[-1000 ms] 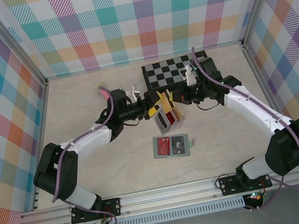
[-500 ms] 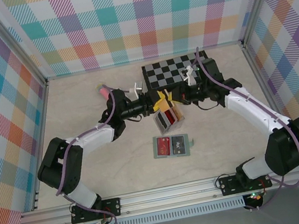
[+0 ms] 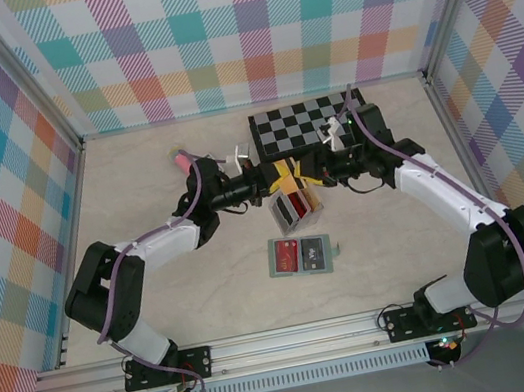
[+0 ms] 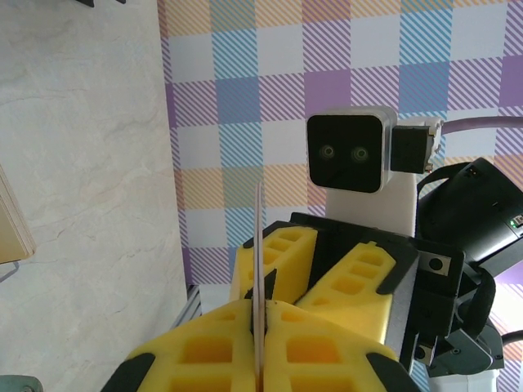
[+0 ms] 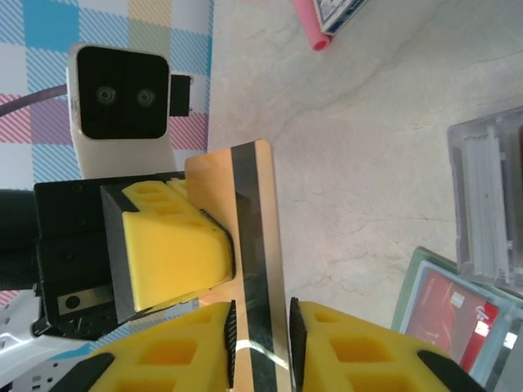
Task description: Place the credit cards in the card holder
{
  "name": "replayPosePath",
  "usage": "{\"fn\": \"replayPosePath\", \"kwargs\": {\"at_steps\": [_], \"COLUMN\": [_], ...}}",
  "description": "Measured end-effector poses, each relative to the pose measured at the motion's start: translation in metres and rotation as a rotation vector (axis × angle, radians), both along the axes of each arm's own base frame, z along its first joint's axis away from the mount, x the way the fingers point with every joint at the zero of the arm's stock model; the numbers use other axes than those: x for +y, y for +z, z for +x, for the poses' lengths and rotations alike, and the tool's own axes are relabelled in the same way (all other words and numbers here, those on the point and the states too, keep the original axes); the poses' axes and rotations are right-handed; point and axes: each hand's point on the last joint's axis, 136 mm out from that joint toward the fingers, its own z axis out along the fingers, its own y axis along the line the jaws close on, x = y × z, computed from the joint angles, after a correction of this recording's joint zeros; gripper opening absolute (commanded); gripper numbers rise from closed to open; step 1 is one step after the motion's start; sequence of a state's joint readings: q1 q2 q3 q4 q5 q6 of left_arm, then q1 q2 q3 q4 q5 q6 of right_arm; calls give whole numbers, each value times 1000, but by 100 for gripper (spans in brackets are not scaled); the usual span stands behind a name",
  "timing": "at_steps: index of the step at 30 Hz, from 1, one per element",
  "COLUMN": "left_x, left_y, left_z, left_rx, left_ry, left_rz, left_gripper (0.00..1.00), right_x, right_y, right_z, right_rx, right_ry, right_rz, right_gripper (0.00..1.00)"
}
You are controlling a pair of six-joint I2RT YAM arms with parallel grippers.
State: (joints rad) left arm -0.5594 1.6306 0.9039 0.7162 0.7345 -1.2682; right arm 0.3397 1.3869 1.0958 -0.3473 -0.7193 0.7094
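Observation:
A yellow-orange credit card (image 3: 288, 172) hangs in the air in front of the chessboard, between the two grippers. My left gripper (image 3: 278, 182) is shut on it; the left wrist view shows the card (image 4: 260, 245) edge-on, pinched between the yellow pads. My right gripper (image 5: 261, 327) straddles the card's black stripe (image 5: 249, 212) with its jaws apart and a gap on each side, so it stands open. The sage-green card holder (image 3: 302, 254) lies open on the table nearer the bases, with a red and a black card in its pockets (image 5: 458, 318).
A pale slotted rack (image 3: 297, 209) with upright cards stands just under the grippers. The black-and-white chessboard (image 3: 305, 125) lies at the back. A pink pen (image 3: 177, 158) lies at the back left, next to a small dark packet (image 5: 339, 12).
My left gripper has closed onto the yellow-orange card. My right gripper, shut on the card a second ago, has opened its jaws. Both arms have stayed in nearly the same place.

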Motion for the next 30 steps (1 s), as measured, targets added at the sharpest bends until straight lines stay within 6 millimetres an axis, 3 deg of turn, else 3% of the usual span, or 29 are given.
{"fn": "replayPosePath", "kwargs": {"at_steps": [3, 7, 16, 23, 30], "left_x": [0, -1, 0, 0, 1], "left_y": [1, 4, 12, 15, 11], "left_z": [-1, -1, 0, 0, 1], "left_rx": [3, 17, 45, 47, 59], "left_ry": [-6, -6, 2, 4, 13], "left_rz": [-6, -23, -67, -82, -77], "left_gripper": [3, 6, 21, 21, 19], "right_x": [5, 9, 5, -9, -13], "right_y": [0, -6, 0, 1, 2], "right_z": [-1, 0, 5, 13, 15], "right_rx": [8, 30, -4, -24, -27], "right_ry": [33, 60, 33, -36, -65], "right_rz": [24, 36, 19, -7, -20], "right_gripper": [33, 24, 21, 22, 13]}}
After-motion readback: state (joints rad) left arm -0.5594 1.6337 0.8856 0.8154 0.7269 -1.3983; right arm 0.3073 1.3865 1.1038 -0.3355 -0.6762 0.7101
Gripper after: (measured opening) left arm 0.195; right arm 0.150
